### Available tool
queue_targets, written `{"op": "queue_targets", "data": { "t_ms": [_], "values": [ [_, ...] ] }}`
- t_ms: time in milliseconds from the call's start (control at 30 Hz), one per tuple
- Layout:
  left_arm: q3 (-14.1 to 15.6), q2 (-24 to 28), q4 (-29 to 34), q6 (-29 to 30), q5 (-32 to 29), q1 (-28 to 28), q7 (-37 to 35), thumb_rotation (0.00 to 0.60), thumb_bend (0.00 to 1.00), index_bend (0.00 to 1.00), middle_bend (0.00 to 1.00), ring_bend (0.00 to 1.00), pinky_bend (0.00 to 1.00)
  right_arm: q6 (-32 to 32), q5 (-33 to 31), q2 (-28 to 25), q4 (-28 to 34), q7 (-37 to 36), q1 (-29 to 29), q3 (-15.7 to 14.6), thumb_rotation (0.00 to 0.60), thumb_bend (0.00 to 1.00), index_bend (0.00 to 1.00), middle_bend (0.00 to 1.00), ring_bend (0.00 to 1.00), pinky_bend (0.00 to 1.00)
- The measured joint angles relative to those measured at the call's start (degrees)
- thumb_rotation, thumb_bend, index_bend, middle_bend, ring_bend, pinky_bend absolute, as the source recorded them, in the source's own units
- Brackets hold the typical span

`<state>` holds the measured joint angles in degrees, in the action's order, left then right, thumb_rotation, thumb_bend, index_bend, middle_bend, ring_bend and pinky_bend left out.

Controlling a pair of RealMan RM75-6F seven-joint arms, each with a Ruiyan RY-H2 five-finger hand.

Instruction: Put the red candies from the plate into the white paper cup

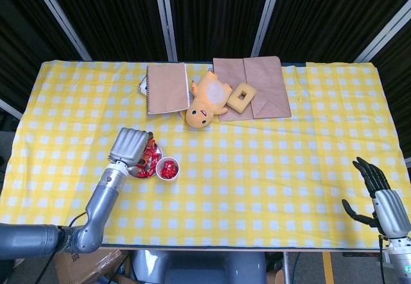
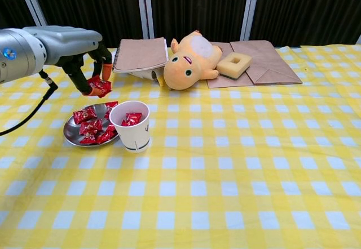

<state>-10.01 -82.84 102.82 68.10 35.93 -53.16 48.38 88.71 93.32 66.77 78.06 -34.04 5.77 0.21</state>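
The left hand (image 2: 84,57) hovers above the metal plate (image 2: 72,137), fingertips pinched on a red candy (image 2: 99,86) held clear of the pile. Under it the plate holds a heap of wrapped red candies (image 2: 90,128), spread across most of the dish, one lying right up against the white paper cup (image 2: 131,126). The cup stands upright, touching the plate's right edge, and there are red candies in the cup (image 2: 133,118), seen plainly from both cameras. From the head view, the hand (image 1: 130,146) covers the left part of the plate (image 1: 156,149), with the cup (image 1: 167,168) just to the right of it. Well away from the cup, at the near right corner of the yellow checked tablecloth (image 1: 270,168), the right hand (image 1: 379,191) sits with its fingers spread apart and nothing in them. Beyond the cup, toward the far side of the table, lies a brown notebook (image 2: 141,53); right of that an orange plush toy (image 2: 189,61) on its back, and a yellow sponge block (image 2: 234,65) with a hole in it resting on brown paper bags (image 2: 265,60).
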Motion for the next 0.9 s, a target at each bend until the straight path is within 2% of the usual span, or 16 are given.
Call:
{"op": "queue_targets", "data": {
  "t_ms": [367,633,900],
  "values": [
    [0.65,-4.49,1.29,0.42,0.99,-2.06,2.16,0.6,0.4,0.52,0.56,0.94,0.95,0.08,0.05,-0.08,-0.03,-0.34,-0.01,0.02,0.6,0.42,0.0,0.0,0.0,0.0],
    [0.93,-5.79,1.22,0.6,-0.06,-2.74,3.03,0.6,0.37,0.5,0.54,0.94,0.95,0.2,0.26,-0.16,0.01,-0.47,0.02,-0.01,0.6,0.42,0.0,0.0,0.0,0.0],
    [1.31,-5.37,1.58,0.31,-0.5,-2.7,2.72,0.6,0.31,0.45,0.45,0.94,0.95,0.34,0.33,-0.12,-0.01,-0.38,-0.03,-0.03,0.6,0.42,0.0,0.0,0.0,0.0]
  ]
}}
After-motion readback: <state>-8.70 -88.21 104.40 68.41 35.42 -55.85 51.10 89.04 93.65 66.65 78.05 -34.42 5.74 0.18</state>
